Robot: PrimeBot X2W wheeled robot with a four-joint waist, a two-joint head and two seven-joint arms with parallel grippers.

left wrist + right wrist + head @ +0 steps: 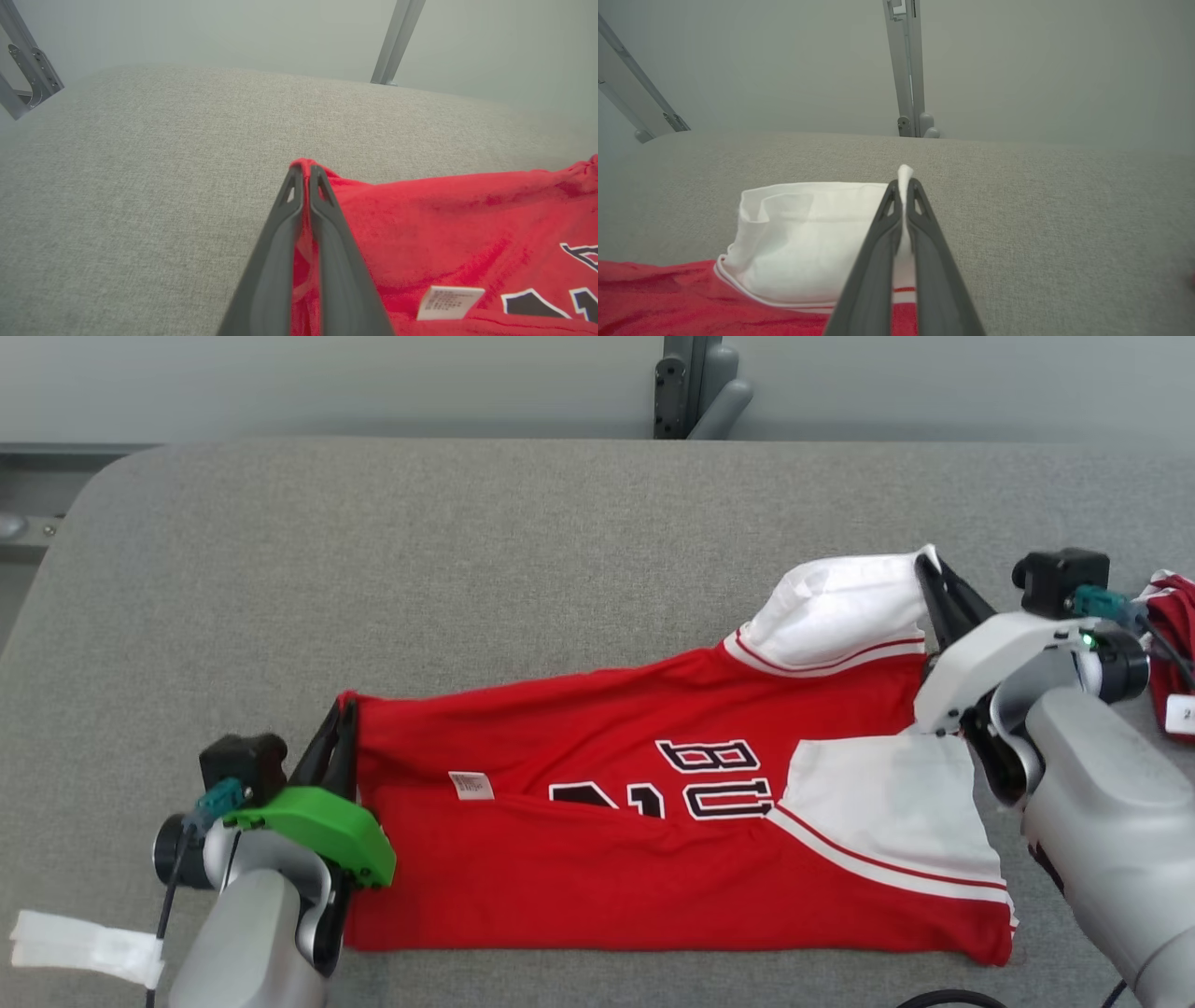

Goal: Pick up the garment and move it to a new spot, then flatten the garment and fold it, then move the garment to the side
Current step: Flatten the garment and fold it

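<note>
**Red jersey pinned at both ends for folding**

Spread over the near half of the grey worktop (467,569): a red jersey (653,859) with white sleeves, lettering up, rumpled through the middle. Clamped tight on its far hem corner, at one end, the left hand (338,723). Clamped just as tight on the rim of the far white sleeve (840,607), at the other end, the right hand (929,569). Gripped at opposite ends most likely to fold the far side over toward the near side. Puffed up where pinched, that sleeve; creased beside the care label (471,785), the body. Judged mid-folding, with the shift aside not yet done. At the worktop's right edge, a second red garment (1174,644).
</note>
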